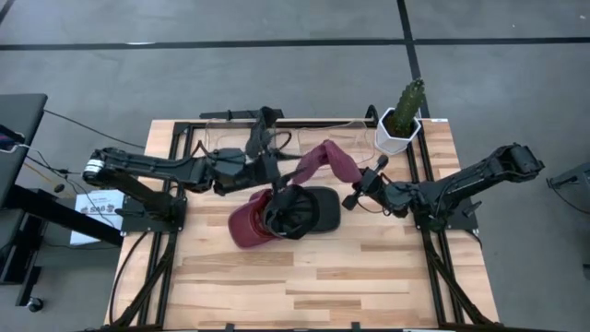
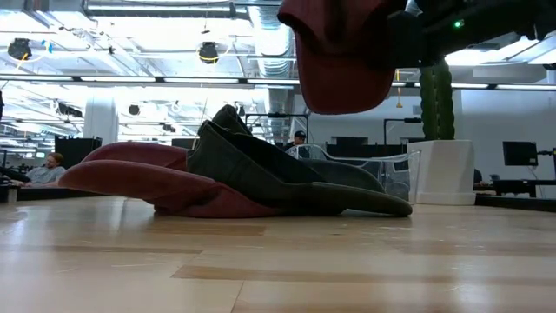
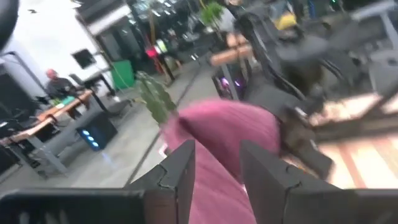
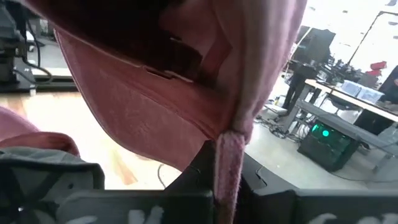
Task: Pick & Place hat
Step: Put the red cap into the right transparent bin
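Observation:
A maroon hat (image 1: 327, 159) hangs in the air between both grippers, above the middle of the table; in the low view the maroon hat (image 2: 339, 61) is clear of the wood. My left gripper (image 1: 288, 175) is at its left end and my right gripper (image 1: 358, 192) at its right end, only the right one shut on it. Below them a second maroon hat (image 1: 241, 226) and a dark grey hat (image 1: 304, 210) lie in a pile, the grey one resting partly on the maroon one. My left gripper is part open at the maroon hat's left part (image 3: 217, 180), coming level from the table's left; the cloth runs on beyond the fingers, lifted clear. My right gripper pinches a thin edge of the hat (image 4: 229, 155) between its shut fingers (image 4: 199, 171), coming from the table's right. The hat's body spreads above and beyond them, off the table.
A cactus in a white pot (image 1: 398, 129) stands at the far right corner, close behind the right gripper. A clear plastic piece (image 2: 382, 169) shows behind the pile. Bare wood (image 1: 323, 277) stretches along the near half of the table.

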`<action>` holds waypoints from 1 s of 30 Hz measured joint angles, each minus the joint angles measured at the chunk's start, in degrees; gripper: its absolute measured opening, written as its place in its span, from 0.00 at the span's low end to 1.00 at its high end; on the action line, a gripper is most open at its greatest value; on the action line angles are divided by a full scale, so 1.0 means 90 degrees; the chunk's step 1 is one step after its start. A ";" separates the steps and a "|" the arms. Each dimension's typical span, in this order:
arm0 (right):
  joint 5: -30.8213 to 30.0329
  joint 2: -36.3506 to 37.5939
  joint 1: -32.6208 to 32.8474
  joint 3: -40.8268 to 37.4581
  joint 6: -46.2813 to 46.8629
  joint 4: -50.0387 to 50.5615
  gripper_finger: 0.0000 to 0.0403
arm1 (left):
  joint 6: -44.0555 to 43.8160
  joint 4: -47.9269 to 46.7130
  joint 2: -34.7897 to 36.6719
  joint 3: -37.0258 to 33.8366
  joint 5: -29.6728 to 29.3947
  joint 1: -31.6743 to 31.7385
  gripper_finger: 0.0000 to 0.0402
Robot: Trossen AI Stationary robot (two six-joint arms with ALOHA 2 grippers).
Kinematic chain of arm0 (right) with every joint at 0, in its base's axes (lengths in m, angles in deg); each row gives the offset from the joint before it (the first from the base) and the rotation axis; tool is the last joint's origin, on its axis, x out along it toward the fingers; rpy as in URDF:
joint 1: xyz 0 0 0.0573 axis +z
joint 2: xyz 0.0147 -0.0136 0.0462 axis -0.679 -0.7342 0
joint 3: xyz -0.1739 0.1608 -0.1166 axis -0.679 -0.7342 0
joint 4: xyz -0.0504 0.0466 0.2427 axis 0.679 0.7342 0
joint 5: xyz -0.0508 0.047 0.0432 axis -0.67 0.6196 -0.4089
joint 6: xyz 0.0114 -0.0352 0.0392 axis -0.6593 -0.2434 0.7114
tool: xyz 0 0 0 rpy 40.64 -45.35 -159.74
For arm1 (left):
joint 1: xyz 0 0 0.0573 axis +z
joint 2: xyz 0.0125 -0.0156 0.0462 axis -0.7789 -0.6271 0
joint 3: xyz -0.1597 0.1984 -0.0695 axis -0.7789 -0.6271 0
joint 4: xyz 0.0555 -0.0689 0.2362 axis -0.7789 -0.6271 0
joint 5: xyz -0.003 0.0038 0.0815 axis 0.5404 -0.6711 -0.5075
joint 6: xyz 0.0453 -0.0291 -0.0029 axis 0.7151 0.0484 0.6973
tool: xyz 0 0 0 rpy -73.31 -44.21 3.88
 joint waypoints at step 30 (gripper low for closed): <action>0.0054 0.0336 0.1108 -0.0002 -0.0395 -0.0921 0.00 | -0.1681 0.1813 0.0065 -0.2551 -0.0554 -0.0672 0.29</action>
